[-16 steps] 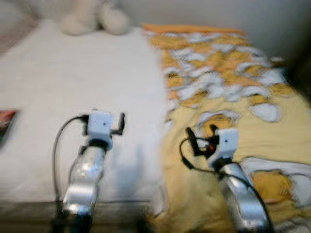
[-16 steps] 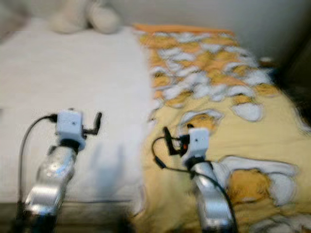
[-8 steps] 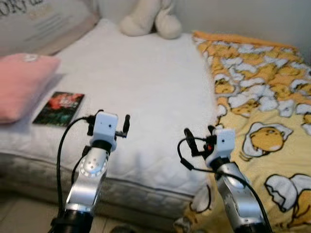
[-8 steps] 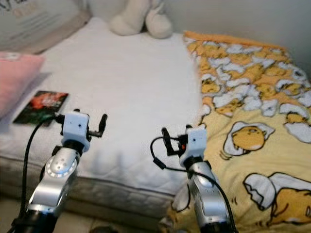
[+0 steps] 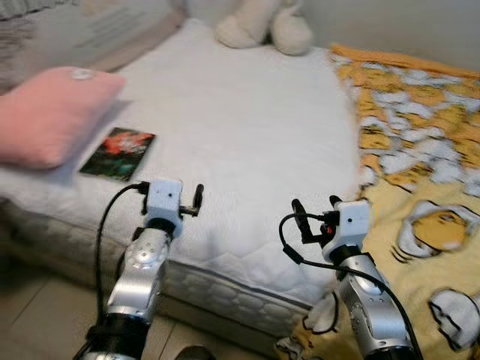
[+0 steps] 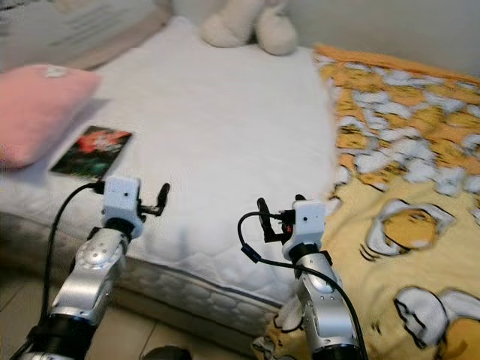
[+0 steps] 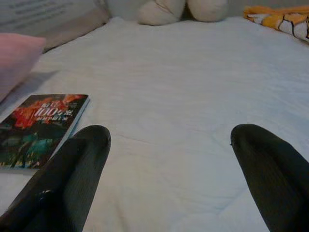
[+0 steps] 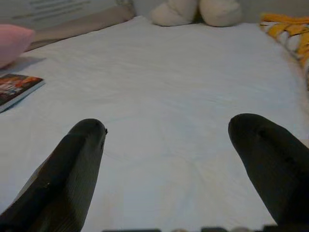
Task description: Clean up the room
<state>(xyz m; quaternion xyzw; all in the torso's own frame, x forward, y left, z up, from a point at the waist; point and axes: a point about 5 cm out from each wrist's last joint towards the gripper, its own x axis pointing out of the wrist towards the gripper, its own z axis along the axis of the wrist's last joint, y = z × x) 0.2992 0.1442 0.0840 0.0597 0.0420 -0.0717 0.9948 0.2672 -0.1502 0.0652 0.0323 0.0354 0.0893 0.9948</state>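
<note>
The head camera is swinging left since a second ago, bringing the pink pillow [image 5: 52, 112] and book [image 5: 118, 142] into sight on the bed [image 5: 247, 135]. Left gripper [image 7: 169, 159] and right gripper [image 8: 166, 159] are hovering, jaws spread, holding nothing. Likely pickup: the book. No containers visible

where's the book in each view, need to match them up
Left eye view: book at mid-left, flat on the bed, beside the pink pillow.
Right eye view: far left.
Left wrist view: lower left.
Right wrist view: left edge.
Shared landmark: the cream plush toy at the bed's far end.
</note>
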